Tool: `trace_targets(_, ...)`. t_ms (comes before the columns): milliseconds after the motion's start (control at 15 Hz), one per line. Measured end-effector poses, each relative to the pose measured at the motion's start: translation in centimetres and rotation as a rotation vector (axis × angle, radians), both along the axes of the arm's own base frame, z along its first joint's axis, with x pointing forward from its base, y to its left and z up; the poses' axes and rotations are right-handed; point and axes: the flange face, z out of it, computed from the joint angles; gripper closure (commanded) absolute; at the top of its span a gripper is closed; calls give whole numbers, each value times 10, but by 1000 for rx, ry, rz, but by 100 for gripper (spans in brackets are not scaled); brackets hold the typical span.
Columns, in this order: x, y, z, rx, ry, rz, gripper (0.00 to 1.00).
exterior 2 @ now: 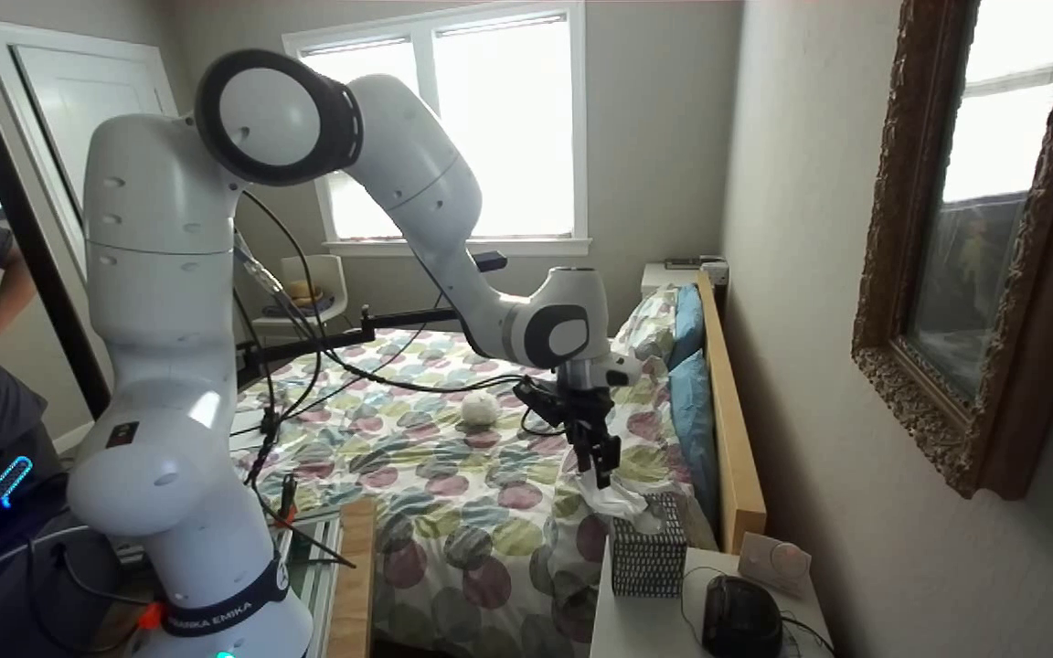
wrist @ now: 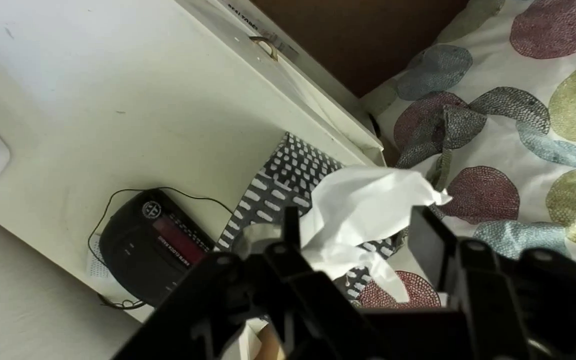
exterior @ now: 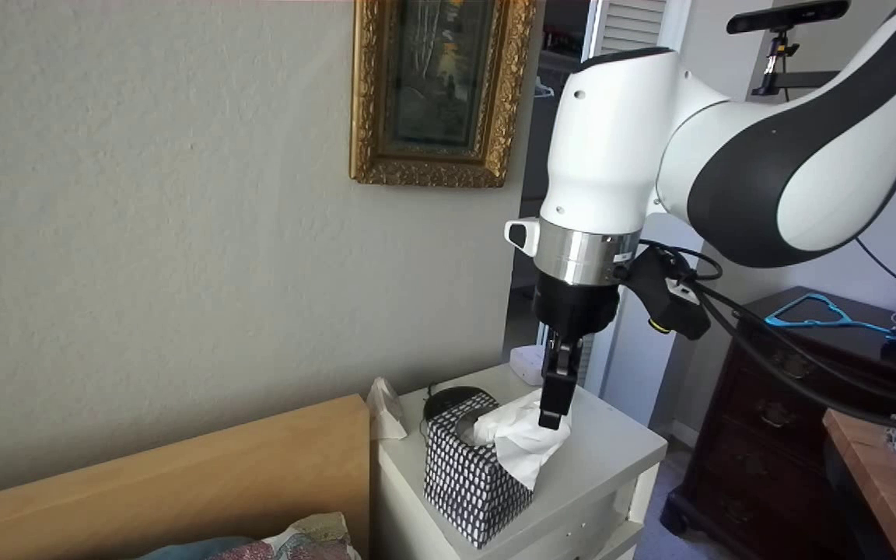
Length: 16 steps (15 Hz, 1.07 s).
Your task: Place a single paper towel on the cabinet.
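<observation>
The white paper towel (exterior: 526, 445) is a crumpled sheet sticking up out of the patterned tissue box (exterior: 463, 474) and drooping over its side. It also shows in an exterior view (exterior 2: 613, 501) and in the wrist view (wrist: 368, 200). The tissue box (exterior 2: 650, 556) stands on the white cabinet (exterior: 592, 459), near its edge by the bed. The flat cabinet top also shows in the wrist view (wrist: 118, 130). My gripper (wrist: 356, 225) points down at the paper towel. Its fingers are apart, with the sheet showing between them. Whether they touch it, I cannot tell.
A black clock radio (wrist: 143, 250) with a cord and a small white device (exterior: 526, 364) sit on the cabinet. The wooden headboard (exterior 2: 729, 429) and the bed (exterior 2: 453, 512) adjoin it. A framed picture (exterior: 440, 93) hangs above. A dark dresser (exterior: 759, 435) stands farther off.
</observation>
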Motion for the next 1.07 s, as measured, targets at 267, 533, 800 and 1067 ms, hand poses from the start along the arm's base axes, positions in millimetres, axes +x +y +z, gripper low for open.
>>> trace_targets(267,12,-4,3,-1,-15,-11,98)
trace_targets(533,16,-7,5,-2,-23,-17,100)
trace_targets(800,18,-15,6,-6,-27,-32,100)
trace_targets(1067,25,-25,30,-2,-72,-51,100)
